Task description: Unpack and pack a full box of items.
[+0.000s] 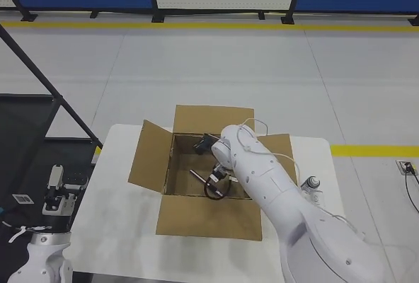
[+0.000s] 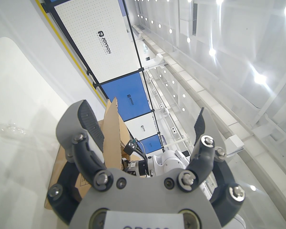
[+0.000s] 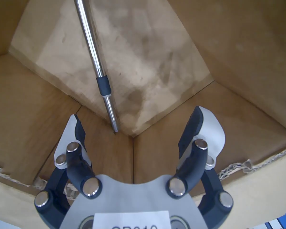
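Observation:
An open cardboard box [image 1: 209,212] stands in the middle of the white table [image 1: 124,219], flaps spread out. On its floor lies a shiny metal rod [image 3: 95,53] with a black band, also seen in the top view as the rod [image 1: 197,174]. My right gripper [image 3: 135,129] hangs open inside the box just above the rod's near end, nothing between its fingers; from above the right gripper [image 1: 215,187] is low in the box. My left gripper [image 2: 144,117] is open and empty, pointing upward, off the table's left side as the left gripper [image 1: 56,178].
A small cylindrical item [image 1: 310,184] stands on the table right of the box. A clear plastic scrap [image 2: 9,129] lies on the table left of the box [image 2: 112,129]. A black frame [image 1: 47,106] stands at the left.

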Available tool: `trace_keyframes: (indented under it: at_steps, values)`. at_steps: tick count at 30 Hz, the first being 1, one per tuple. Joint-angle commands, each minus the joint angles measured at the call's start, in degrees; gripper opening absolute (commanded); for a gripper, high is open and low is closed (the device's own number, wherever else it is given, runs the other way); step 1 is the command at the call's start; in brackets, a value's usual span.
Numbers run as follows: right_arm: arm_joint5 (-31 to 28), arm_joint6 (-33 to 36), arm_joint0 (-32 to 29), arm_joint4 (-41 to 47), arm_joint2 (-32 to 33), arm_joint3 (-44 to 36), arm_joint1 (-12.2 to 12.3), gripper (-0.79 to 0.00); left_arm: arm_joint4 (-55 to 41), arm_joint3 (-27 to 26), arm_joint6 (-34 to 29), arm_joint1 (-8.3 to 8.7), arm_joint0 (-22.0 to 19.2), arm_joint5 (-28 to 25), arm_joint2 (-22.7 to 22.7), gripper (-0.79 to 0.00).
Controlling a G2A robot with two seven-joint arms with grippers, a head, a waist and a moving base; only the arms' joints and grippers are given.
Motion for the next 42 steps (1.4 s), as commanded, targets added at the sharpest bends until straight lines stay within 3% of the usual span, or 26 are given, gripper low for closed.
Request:
trace_keyframes:
  at_steps: [1, 11, 22, 25, 34, 42]
  values:
    - [-0.91, 0.54, -0.42, 0.07, 0.16, 0.03, 0.26, 0.000, 0.00, 0.00, 0.00, 0.00, 0.00, 0.00, 0.00, 0.000]
    - [-0.03, -2.79, -1.82, 1.42, 2.09, -3.34, 1.92, 0.000, 0.00, 0.00, 0.00, 0.00, 0.00, 0.00, 0.00, 0.000]
    - [0.24, -2.66, -1.79, 1.38, 2.13, -3.55, 1.99, 0.000, 0.00, 0.00, 0.00, 0.00, 0.00, 0.00, 0.00, 0.000]
    - [-0.02, -6.08, -2.05, 0.74, 2.36, -4.17, 2.47, 0.000, 0.00, 0.00, 0.00, 0.00, 0.00, 0.00, 0.00, 0.000]
    - [-1.06, -12.19, -3.04, -0.62, 4.02, -5.43, 5.60, 0.000, 0.00, 0.00, 0.00, 0.00, 0.00, 0.00, 0.00, 0.000]
    - [-1.51, -14.80, -7.26, -1.97, 7.36, -16.73, 10.89, 0.000, 0.00, 0.00, 0.00, 0.00, 0.00, 0.00, 0.00, 0.000]
